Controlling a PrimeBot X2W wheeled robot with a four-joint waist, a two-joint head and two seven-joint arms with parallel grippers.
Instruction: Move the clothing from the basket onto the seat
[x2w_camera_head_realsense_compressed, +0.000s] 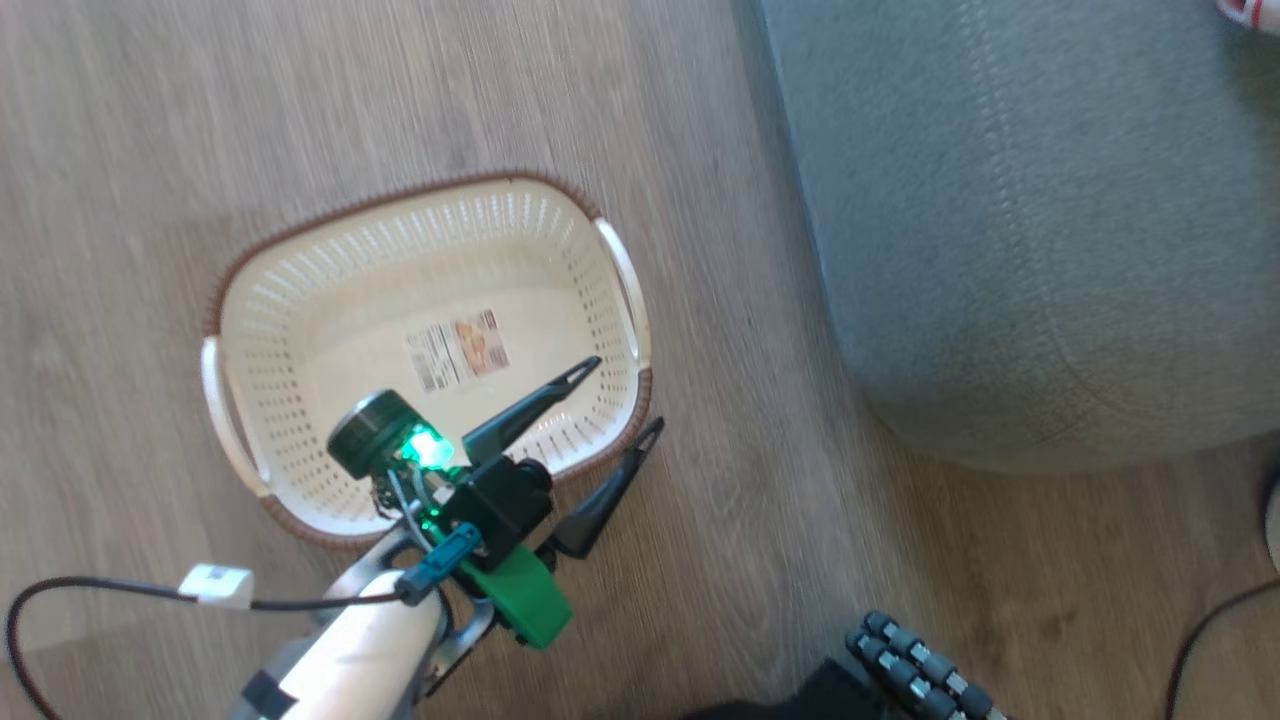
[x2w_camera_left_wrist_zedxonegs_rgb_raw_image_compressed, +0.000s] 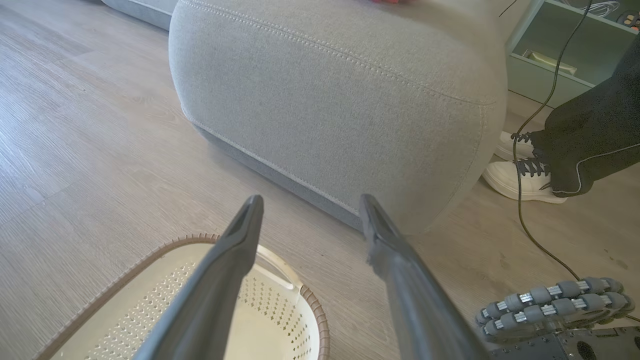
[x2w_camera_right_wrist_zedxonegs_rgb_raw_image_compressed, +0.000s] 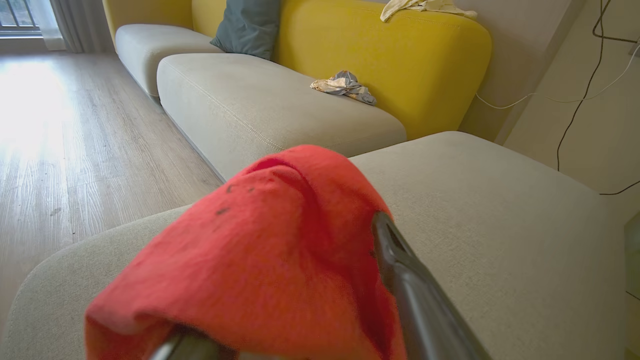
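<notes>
Wood floor (x2w_camera_head_realsense_compressed: 120, 120): one basket (x2w_camera_head_realsense_compressed: 300, 290), no garment.

A red jersey cloth (x2w_camera_right_wrist_zedxonegs_rgb_raw_image_compressed: 260, 260) drapes over the right gripper (x2w_camera_right_wrist_zedxonegs_rgb_raw_image_compressed: 315, 225) and buries one dark finger but for a stub at the bottom edge, which also cuts the cloth off. In the head view, a red-and-white scrap (x2w_camera_head_realsense_compressed: 1250, 12) is clipped by the top right corner, too little to identify. The printed label (x2w_camera_head_realsense_compressed: 458, 350) inside the cream perforated plastic basket (x2w_camera_head_realsense_compressed: 300, 290) is too small to read.
</notes>
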